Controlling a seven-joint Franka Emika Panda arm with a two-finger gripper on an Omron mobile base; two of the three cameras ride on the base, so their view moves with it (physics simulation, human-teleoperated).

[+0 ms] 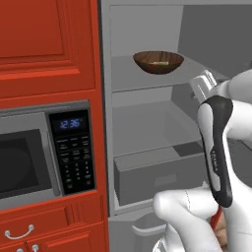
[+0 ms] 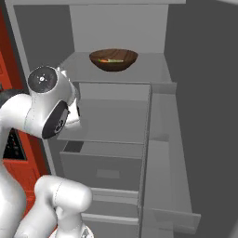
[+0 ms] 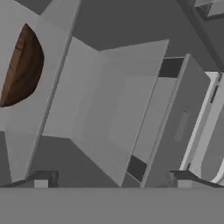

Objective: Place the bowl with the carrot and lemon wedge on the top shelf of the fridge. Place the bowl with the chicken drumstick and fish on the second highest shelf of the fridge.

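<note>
With one bowl shelved:
Done: wide dark brown wooden bowl point(image 1: 158, 62) resting on pale grey top shelf point(image 1: 128, 78), above pincer.
Pincer point(image 3: 113, 179): tips apart, empty.
Left: second bowl.

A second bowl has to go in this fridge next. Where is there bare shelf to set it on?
The second shelf, under the top shelf and above the grey drawer, lies bare across its width. On the top shelf the wooden bowl takes the middle, leaving narrower strips either side. The open gripper faces the second shelf.

Flat even render (slightly soft)
</note>
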